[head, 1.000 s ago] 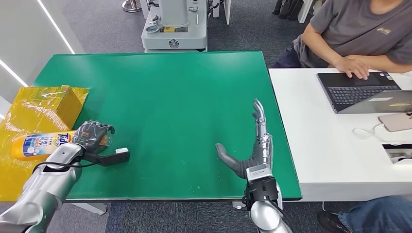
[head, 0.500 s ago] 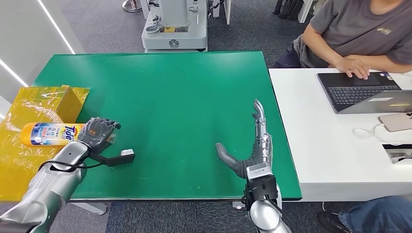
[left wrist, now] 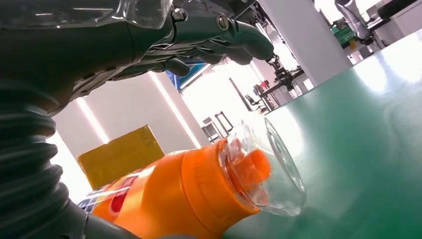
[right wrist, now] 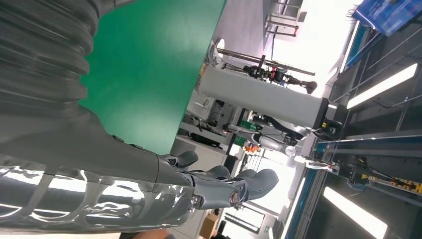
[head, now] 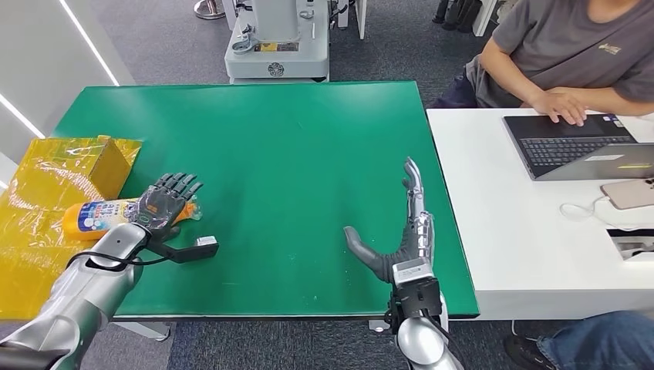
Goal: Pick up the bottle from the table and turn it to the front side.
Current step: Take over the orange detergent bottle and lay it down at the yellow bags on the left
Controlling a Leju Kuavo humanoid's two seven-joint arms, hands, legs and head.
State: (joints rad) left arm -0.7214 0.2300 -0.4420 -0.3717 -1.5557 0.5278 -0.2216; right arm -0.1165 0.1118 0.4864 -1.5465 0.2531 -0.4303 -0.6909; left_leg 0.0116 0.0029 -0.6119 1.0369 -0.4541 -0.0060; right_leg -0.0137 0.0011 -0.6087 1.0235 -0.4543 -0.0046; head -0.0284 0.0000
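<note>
Left hand (head: 164, 203) hides part of the bottle behind its cap end, open just above it.

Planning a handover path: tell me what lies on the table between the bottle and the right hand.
In the head view, only bare green table lies between the bottle, under the left hand, and the right hand.

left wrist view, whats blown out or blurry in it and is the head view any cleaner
Left wrist view: the room behind is overexposed to white, a bright sheen lies on the green table, the left hand close to the lens is dark and soft, while the bottle and its clear cap are fairly sharp. Head view: evenly lit and sharp, with glare on the yellow wrapping.
</note>
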